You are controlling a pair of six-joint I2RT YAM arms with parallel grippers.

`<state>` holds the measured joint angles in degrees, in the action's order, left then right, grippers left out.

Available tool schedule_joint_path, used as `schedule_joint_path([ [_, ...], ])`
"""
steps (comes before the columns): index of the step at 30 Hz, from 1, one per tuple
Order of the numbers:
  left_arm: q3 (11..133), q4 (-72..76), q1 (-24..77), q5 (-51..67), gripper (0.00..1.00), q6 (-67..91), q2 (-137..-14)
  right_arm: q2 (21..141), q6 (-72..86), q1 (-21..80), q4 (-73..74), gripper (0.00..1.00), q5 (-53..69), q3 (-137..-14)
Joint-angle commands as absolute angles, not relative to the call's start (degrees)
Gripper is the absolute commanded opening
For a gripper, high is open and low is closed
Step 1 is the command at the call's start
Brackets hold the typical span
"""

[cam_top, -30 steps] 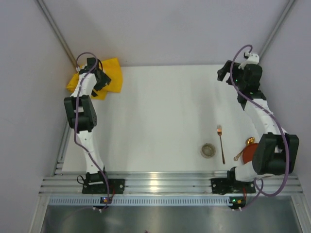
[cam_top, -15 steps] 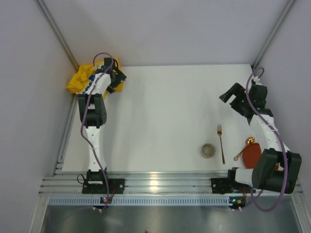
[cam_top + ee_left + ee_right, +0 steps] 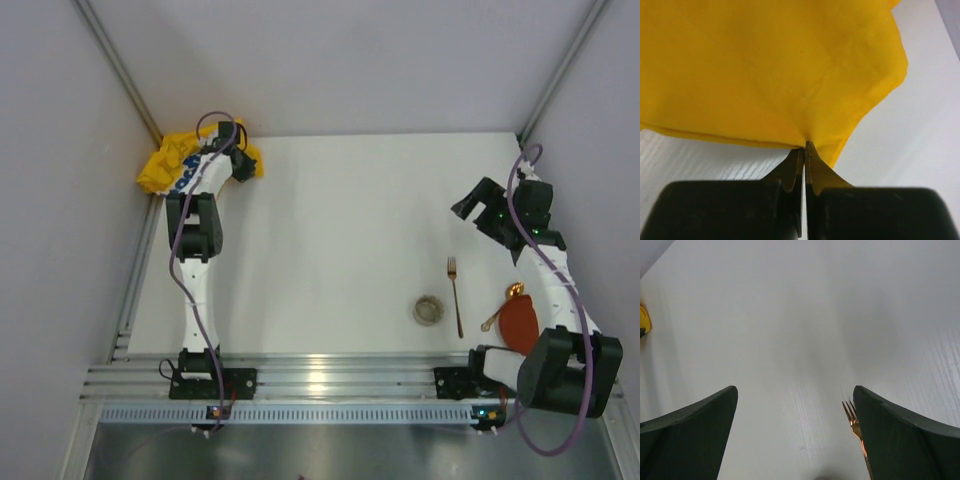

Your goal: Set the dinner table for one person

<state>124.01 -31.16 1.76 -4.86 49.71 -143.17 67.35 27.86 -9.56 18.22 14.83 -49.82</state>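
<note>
At the far left corner of the white worktop [image 3: 340, 230], a crumpled yellow cloth [image 3: 165, 165] with some blue print on it is seen, lying partly over the worktop's left edge. The cloth's near right edge is pinched by the left pincer [image 3: 804, 146], whose jaws are pressed together with a fold of the fabric drawn to a point between their tips. The rest of the cloth is crumpled on the worktop beyond the jaws.

Over the right side of the worktop the right pincer [image 3: 795, 390] is held clear of the surface with its jaws spread wide, and nothing is gripped between them. The tines of a copper-coloured fork [image 3: 455, 295] are seen just inside the right jaw in the wrist view.

The fork is laid on the near right part of the worktop, its tines pointing far and its handle near. Just to its left a small round cup [image 3: 428, 310] is stood upright; whether anything is in it cannot be told. To the right of the fork a red plate [image 3: 520, 325] is laid, partly hidden by the right arm. A gold spoon [image 3: 500, 308] is laid at the plate's left edge, bowl end far; whether it rests on the plate cannot be told. A ribbed metal rail [image 3: 330, 380] runs along the near edge of the worktop.
</note>
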Motion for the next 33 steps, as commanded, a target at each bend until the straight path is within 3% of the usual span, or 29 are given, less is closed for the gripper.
schedule_joint_path([
  [1, 127.0, -28.9, 3.2, -2.2, 0.0, 51.7, -144.4, 66.6, 26.4, -10.0, 19.9, 1.0, 14.6, -51.1],
  [11, 135.6, -27.9, 16.3, -0.8, 0.0, 53.1, -143.4, 65.5, 27.0, -9.2, 21.1, 1.0, 13.0, -51.8],
  [17, 139.5, -14.2, 25.8, 6.2, 0.0, 63.9, -148.2, 65.1, 27.3, -7.7, 22.1, 1.0, 12.1, -51.6],
  [18, 140.5, -7.1, 26.7, 8.1, 0.12, 66.0, -150.8, 65.1, 27.2, -7.5, 22.1, 1.0, 12.0, -51.6],
  [19, 142.3, -4.0, 27.3, 10.0, 0.92, 70.1, -152.0, 65.0, 27.4, -6.9, 22.1, 1.0, 12.0, -51.5],
  [20, 142.9, -1.1, 28.6, 10.3, 0.99, 72.0, -152.8, 65.0, 27.5, -6.5, 22.2, 1.0, 12.1, -51.2],
  [23, 143.1, 5.8, 30.0, 9.9, 0.99, 74.3, -152.5, 64.3, 27.5, -4.8, 22.3, 1.0, 12.0, -50.9],
  [26, 142.1, 3.0, 29.3, 9.8, 0.99, 68.8, -148.2, 64.0, 27.2, -3.2, 22.2, 1.0, 10.5, -50.8],
  [33, 123.5, -8.9, 22.7, 2.3, 0.99, 52.9, -126.8, 66.8, 25.4, -0.4, 21.7, 1.0, 11.7, -53.2],
])
